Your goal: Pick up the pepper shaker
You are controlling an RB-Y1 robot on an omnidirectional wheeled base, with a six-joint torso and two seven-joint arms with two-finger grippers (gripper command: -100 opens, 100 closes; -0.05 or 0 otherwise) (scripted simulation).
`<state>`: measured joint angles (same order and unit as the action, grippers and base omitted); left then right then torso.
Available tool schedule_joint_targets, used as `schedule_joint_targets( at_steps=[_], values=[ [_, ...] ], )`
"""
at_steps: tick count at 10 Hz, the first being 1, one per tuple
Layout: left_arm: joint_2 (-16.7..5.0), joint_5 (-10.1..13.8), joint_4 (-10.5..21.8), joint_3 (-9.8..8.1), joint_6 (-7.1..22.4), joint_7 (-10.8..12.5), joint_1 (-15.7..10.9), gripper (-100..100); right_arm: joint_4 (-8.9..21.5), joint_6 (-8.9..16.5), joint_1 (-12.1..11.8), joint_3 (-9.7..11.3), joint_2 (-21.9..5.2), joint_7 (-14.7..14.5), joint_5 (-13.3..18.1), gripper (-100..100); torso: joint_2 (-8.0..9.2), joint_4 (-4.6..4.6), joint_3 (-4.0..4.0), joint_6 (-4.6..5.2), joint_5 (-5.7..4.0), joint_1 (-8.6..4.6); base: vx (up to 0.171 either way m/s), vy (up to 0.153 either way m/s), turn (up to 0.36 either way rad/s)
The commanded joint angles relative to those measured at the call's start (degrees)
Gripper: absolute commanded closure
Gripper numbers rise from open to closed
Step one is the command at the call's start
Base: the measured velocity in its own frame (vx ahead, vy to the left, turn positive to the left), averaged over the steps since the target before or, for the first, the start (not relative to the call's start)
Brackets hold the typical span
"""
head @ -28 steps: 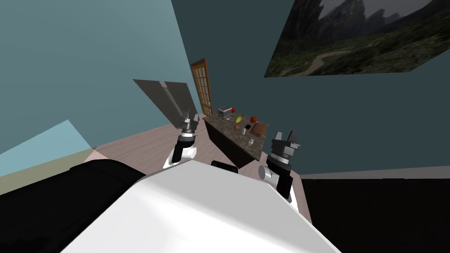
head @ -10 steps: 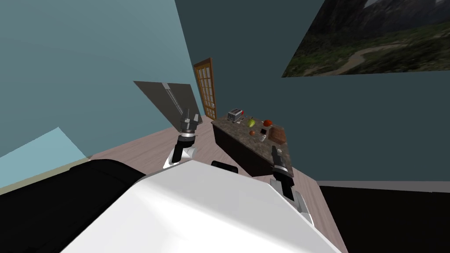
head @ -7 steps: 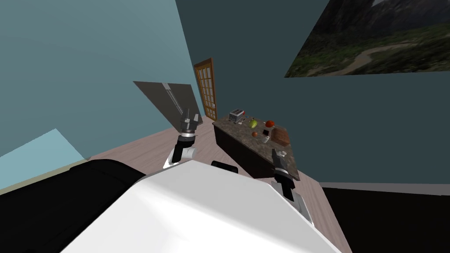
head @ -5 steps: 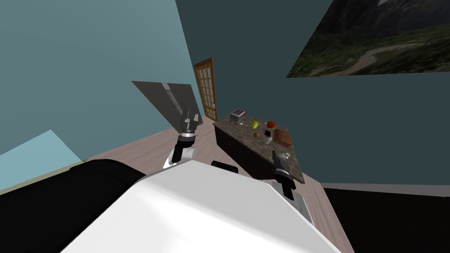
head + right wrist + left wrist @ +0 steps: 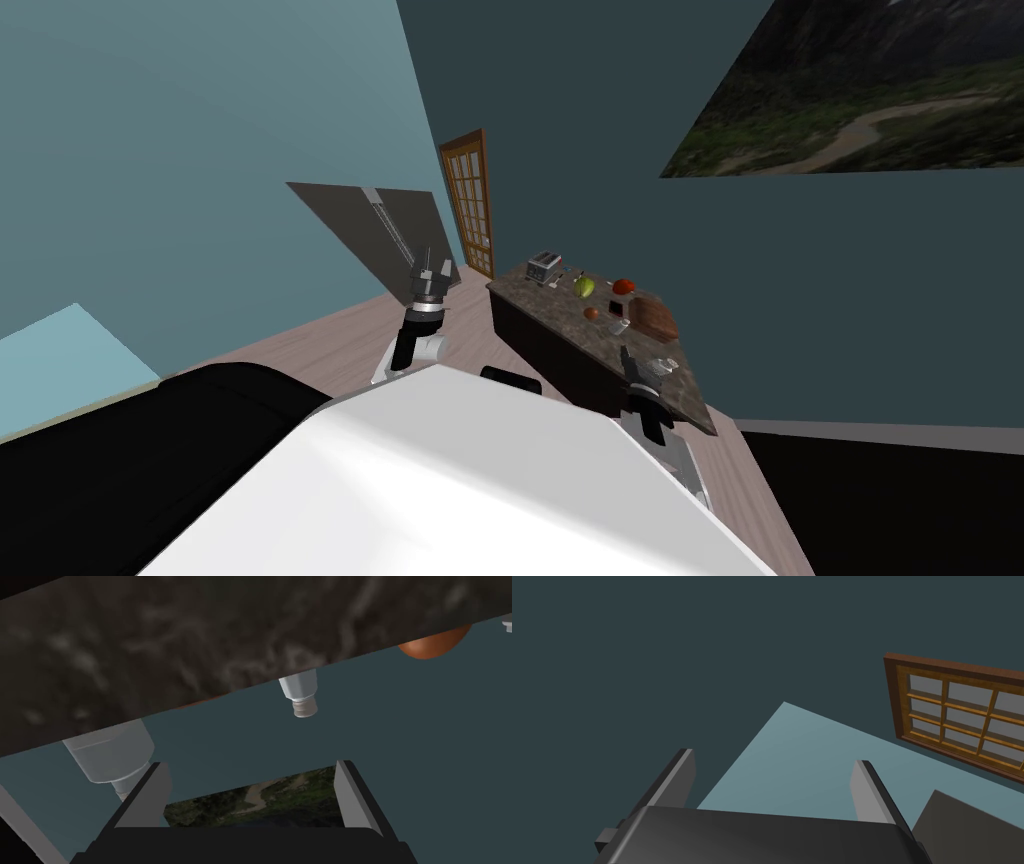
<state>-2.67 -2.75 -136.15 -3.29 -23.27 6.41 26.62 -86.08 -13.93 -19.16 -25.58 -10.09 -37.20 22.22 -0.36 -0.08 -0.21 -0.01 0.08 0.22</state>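
my right pincer (image 5: 252,796) is wide open and has hold of nothing. it hangs low in the right half of the head view, at the near end of the dark stone counter (image 5: 685,400). two small pale grey shakers stand on that counter. the near shaker (image 5: 107,748) is just beside one of my fingers and outside the gap, not between them. the far shaker (image 5: 298,691) stands well apart, further along the top. they look much alike, so i cannot tell which holds pepper. i judge the far one to be mine to take.

it looks small, light and rigid, with smooth sides that could slip. it also has a narrow neck that gives little to press on. being tall for its base, it should tip easily if a finger bumps it. i would move forward until the wide body sits between both fingers, then close gently on that body below the neck.

my left pincer (image 5: 428,268) is raised left of centre in the head view, open and empty.
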Motion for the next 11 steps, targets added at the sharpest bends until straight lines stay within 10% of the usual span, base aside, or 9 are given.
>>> schedule_joint_targets(
  at_steps=[1,11],
  values=[
    [0.0,0.0,0.0,0.0,0.0,0.0,0.0,0,2.47,0.54,2.26,-1.2,-0.05,-2.44,1.43,-100,0.0,0.0,0.0,0.0,0.0,0.0,0.085,0.065,-0.032],
    [-0.01,0.0,0.0,0.0,0.0,0.0,0.0,0,11.69,2.87,13.61,-6.79,-1.15,-13.17,7.38,-100,0.06,0.01,0.03,0.01,-0.04,-0.21,0.083,0.04,-0.035]
  ],
)
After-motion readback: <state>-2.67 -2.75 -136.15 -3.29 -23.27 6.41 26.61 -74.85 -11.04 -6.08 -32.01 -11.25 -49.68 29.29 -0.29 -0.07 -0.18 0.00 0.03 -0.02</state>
